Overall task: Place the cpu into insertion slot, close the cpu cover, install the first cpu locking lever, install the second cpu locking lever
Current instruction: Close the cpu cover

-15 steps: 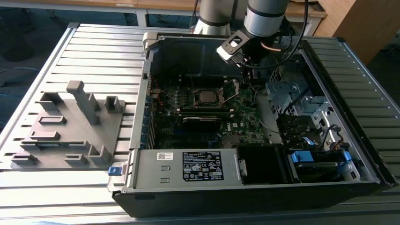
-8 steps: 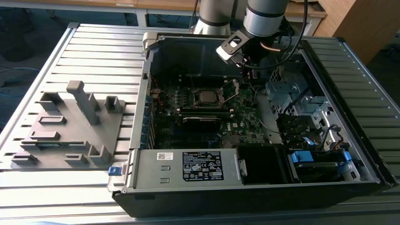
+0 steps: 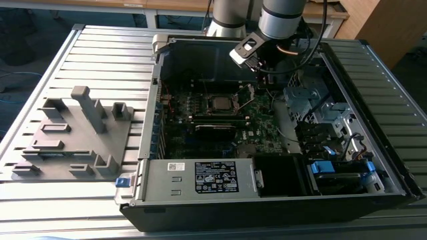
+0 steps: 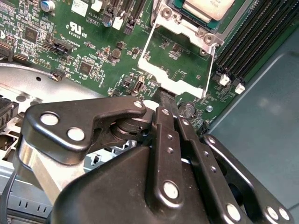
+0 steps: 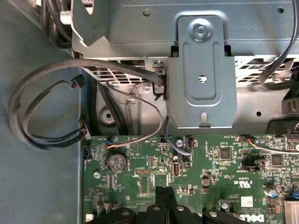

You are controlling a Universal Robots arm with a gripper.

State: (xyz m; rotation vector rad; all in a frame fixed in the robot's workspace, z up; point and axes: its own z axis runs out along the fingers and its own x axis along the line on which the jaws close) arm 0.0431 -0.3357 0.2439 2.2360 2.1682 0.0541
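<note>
**A:** Where is the cpu?

**B:** The cpu (image 3: 219,102) lies flat in the insertion slot (image 4: 166,17) with its silver top up. In the exterior view that spot is toward 10 o'clock from the middle of the open computer case (image 3: 267,212).

**A:** And the cpu cover?

**B:** The cpu cover (image 4: 163,77) is swung open and is not down over the chip. In the second wrist view the green motherboard (image 5: 210,172) shows through its square window. One edge of the cover sits by the slot and the opposite edge reaches toward the fingers.

**A:** How do the fingers stand?

**B:** The fingers (image 4: 164,116) are narrow, with the tips drawn close together right at the cover's far edge. They are shut on nothing and do not pinch that edge. In the first wrist view the tips hang just over the board, near a round coin cell (image 5: 116,162).

**A:** Where is the arm?

**B:** In the exterior view the robot arm (image 3: 280,15) comes down from 12 o'clock into the case. Its lower end is at roughly 2 o'clock from the cpu.

**A:** Anything else around?

**B:** Long black memory slots (image 4: 243,42) run beside the socket. A grey metal bracket (image 5: 201,84) and looped dark cables (image 5: 42,93) sit past the board's edge. The case rests on a slatted worktop (image 3: 100,50), and a grey fixture (image 3: 73,135) stands at 9 o'clock from it.
</note>
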